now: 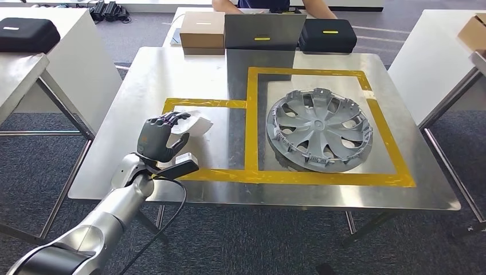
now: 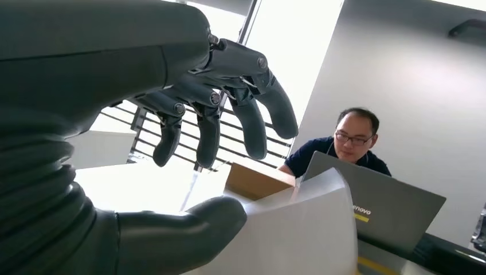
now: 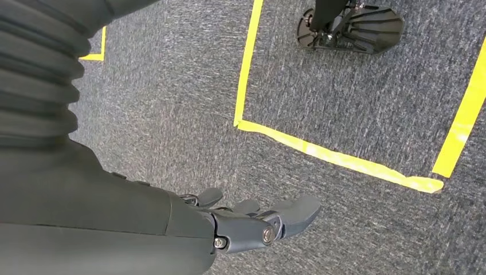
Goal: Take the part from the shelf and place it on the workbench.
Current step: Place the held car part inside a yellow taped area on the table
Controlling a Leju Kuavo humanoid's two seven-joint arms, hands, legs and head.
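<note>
We are facing a steel workbench point(image 1: 172, 69) taped in yellow, a ribbed grey hubcap point(image 1: 319, 127) lying on it. Our left hand point(image 1: 160, 139) is open around a white part point(image 1: 195, 123), thumb near its edge, fingers bent above it. Our right hand point(image 3: 252, 220) is hanging empty and loosely open over grey carpet point(image 3: 355, 97).

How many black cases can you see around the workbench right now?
2. One black case sits at the far edge of the workbench, right of the laptop; the other black case lies on the white table far left. More may sit out of frame.

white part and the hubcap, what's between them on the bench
In the head view, a vertical strip of yellow tape and bare steel workbench separate the white part from the hubcap.
</note>
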